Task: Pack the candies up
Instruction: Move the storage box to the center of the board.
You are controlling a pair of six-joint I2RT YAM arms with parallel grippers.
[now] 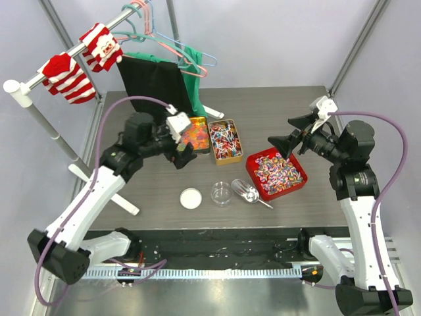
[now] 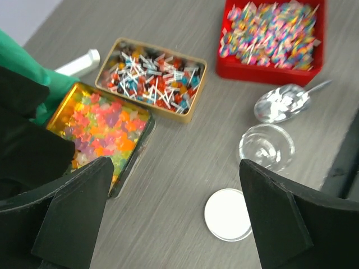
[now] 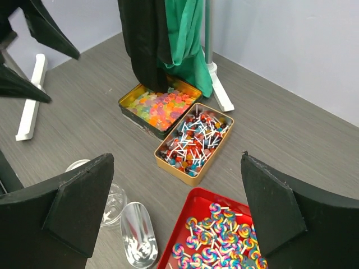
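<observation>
We are judging the packing as not yet begun. The candies [image 1: 224, 141] are all sitting in their three supply containers at the middle of the bench [image 2: 179, 157]. The gummies [image 2: 104, 126] are filling the gold tin [image 2: 136, 151], and the stick lollipops [image 2: 151, 75] are heaped in the tan tin [image 2: 186, 116] touching it. The swirl lollipops [image 2: 275, 28] are lying in the red tray [image 2: 263, 73], a little apart to the right.

Nearer to us, the clear cup [image 2: 266, 147] is standing open and, as far as we are able to tell, is holding nothing. Its white lid [image 2: 227, 214] is lying flat on the bench just beside it, and the silver scoop [image 2: 280, 102] is resting between the cup and the red tray, with no sweets in its bowl.

The left fingers [image 2: 73, 213] are spread wide and carrying nothing, hovering above the bench near the gold tin. The right fingers [image 3: 78, 207] are likewise released and bare, hanging above the red tray without touching it.

So we are reckoning that everything is left to do: taking up the scoop, lifting sweets out of a container, tipping them into the cup, and closing it with the lid.
</observation>
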